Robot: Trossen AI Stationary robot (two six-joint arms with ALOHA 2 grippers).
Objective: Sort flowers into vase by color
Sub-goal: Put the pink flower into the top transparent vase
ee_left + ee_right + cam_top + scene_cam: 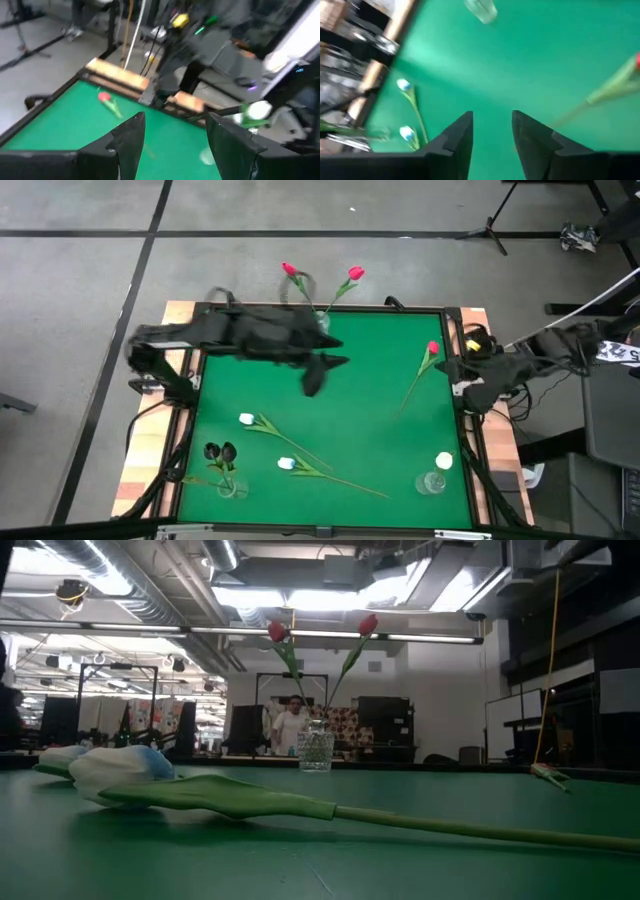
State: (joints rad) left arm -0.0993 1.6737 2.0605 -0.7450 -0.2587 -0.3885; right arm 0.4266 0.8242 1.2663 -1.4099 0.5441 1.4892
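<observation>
A clear vase [322, 320] at the table's far edge holds two pink-red flowers [278, 632]. One pink-red flower [424, 368] lies loose at the right. Two white flowers [247, 419] [286, 464] lie on the felt near the front. A vase at the near left holds dark flowers [220, 452], and a vase at the near right holds a white flower [443, 462]. My left gripper [175, 135] hangs open and empty high over the table's middle [315, 372]. My right gripper [492, 135] is open and empty above the table's right edge, close to the loose pink-red flower [615, 85].
Wooden rails [180, 315] border the green felt. Cables and a yellow tool [475, 340] sit at the far right corner. In the low view a person [290, 725] stands in the room behind the far vase.
</observation>
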